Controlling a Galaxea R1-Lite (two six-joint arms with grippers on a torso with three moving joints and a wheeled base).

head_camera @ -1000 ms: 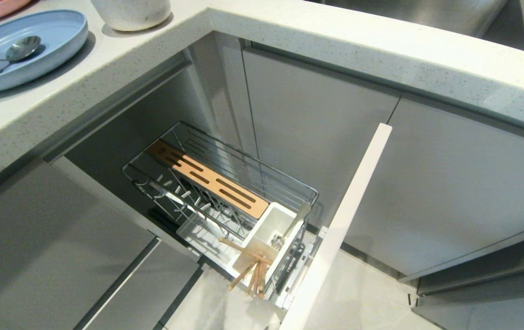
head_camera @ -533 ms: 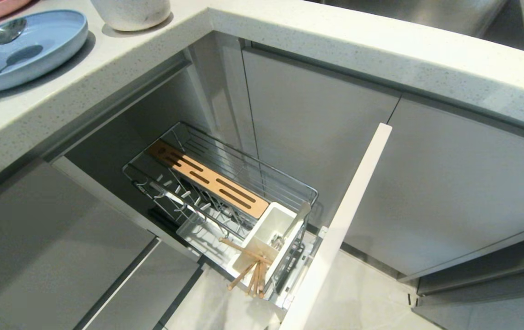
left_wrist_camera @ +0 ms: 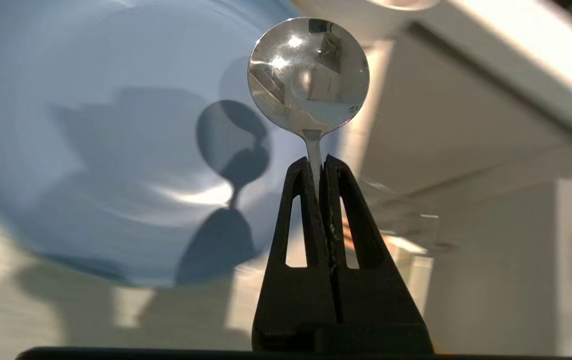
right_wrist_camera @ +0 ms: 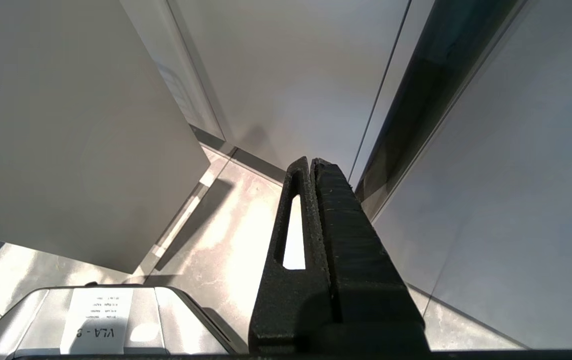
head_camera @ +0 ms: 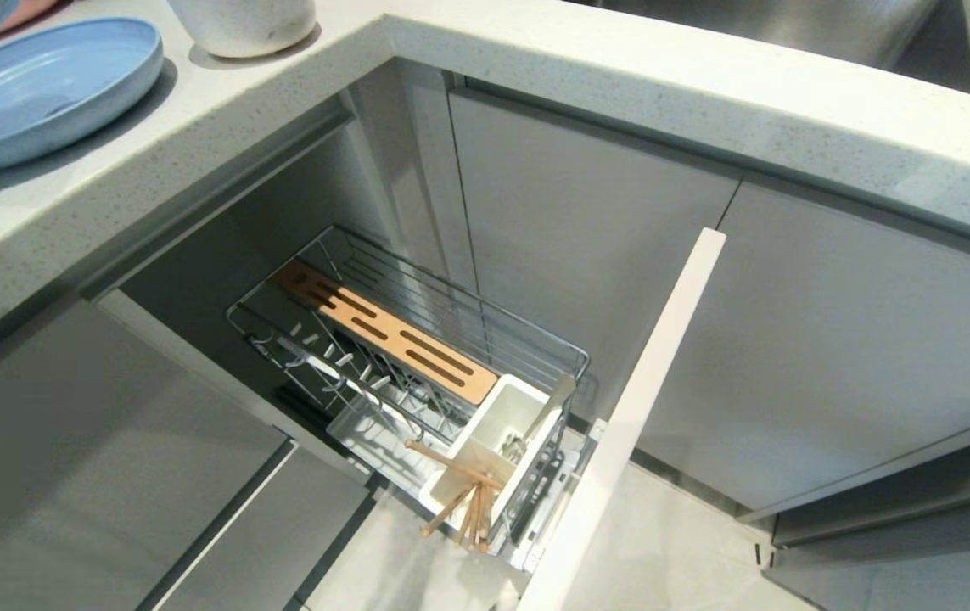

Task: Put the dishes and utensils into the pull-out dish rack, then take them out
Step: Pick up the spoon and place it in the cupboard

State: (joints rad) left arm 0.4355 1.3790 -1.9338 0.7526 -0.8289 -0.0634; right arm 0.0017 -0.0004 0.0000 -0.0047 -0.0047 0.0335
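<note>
Left gripper is clamped on a silver spoon's thin handle, bowl end raised over the pale-blue plate on the countertop. Chopsticks stand in the pulled-out dish rack's white caddy. Right gripper, fingers pressed together and empty, hangs near the floor.

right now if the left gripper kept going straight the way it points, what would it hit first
Probably the pale-blue plate: the left gripper, shut on the spoon, aims near its rim. Depth is unclear, so it might pass just beside it.
</note>
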